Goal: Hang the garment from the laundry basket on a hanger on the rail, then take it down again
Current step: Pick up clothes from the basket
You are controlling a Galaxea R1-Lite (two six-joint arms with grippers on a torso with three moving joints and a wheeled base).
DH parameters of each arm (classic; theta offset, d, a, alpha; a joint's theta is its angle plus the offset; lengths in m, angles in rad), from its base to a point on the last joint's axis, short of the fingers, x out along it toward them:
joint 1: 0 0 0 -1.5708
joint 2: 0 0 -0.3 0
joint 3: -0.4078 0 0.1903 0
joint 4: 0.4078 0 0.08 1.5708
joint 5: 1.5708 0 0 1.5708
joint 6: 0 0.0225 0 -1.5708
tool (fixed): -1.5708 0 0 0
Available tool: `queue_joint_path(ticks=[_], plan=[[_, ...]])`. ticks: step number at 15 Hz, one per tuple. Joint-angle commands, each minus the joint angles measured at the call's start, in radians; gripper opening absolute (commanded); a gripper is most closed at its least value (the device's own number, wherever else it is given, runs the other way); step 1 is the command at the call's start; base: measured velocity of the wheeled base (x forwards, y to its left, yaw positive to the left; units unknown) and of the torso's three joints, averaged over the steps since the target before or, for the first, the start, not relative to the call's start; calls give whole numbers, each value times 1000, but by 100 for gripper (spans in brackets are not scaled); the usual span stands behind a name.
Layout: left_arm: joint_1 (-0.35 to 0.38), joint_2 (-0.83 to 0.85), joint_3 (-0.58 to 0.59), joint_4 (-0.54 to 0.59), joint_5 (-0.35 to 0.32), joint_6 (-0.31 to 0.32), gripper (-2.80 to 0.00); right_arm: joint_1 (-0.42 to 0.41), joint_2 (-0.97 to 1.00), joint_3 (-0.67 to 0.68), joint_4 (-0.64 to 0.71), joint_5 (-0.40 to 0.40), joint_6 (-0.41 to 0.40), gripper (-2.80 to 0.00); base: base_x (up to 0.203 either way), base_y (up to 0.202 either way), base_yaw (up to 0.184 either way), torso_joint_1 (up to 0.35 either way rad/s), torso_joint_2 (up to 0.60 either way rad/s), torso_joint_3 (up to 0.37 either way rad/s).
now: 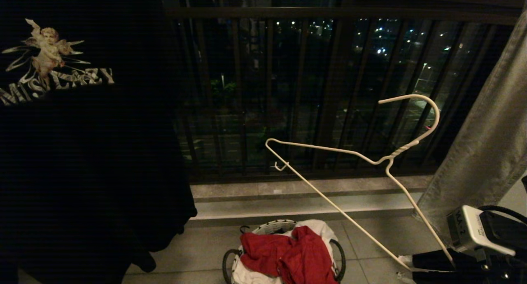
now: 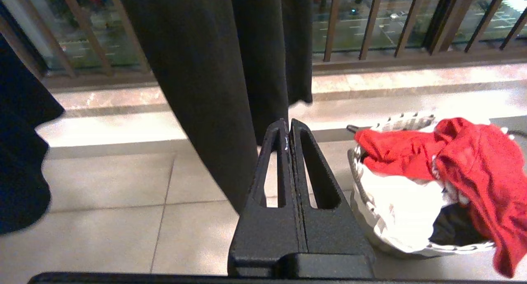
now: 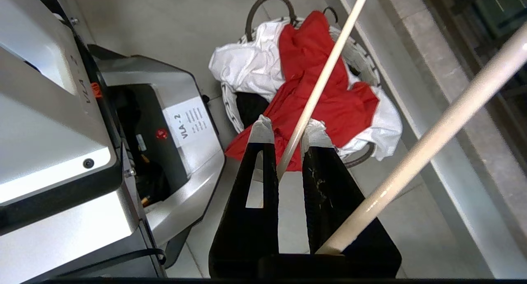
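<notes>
Two hands are in play, but only one has anything in it. Largest near the working hand is the black T-shirt [image 1: 82,131] with the angel print, hanging well off to its left, with a grey cloth [image 1: 486,144] hanging close on its right; the rail itself is out of sight. Below and to the left of that hand, on the tiled floor, stands the laundry basket [image 1: 230,263], and the garment [image 1: 288,255], the red shirt, lies crumpled across its top over a white cloth [image 3: 243,66], not yet lifted. The right hand [image 3: 287,132], low at the robot's right side, pinches the thin white hanger [image 1: 370,160] by one wire of its frame between its white-tipped fingers [image 3: 262,129]; the hanger juts up and away from it, tilted, hook uppermost and free of any rail. The left hand [image 2: 289,127] hangs low beside the basket, its fingers pressed together on nothing. By my reading the hanger is already in hand and the shirt is the step now due: the next move calls for the left hand to spread, come down over the basket rim and take the red cloth alone, leaving the white one, while the right keeps the hanger steady.
</notes>
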Motion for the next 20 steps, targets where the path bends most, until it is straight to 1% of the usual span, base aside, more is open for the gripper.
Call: queue_joint_path(ticks=[1,6,12,20], plan=[[1,-1,0,-1,-1,-1,-280,1,1,0,1,4,-4,-280,0,0,0,-140,470,328],[0,-1,1,0,0,1,-280,1,-2,0,1,4,-5,-280,0,0,0,-116,460,337],[0,-1,0,0,0,0,-280,-1,-8,0,1,4,-8,-280,0,0,0,-46,405,358],[0,-1,1,0,0,0,-280,-1,-8,-2,1,5,4,-280,0,0,0,-2,37,33]])
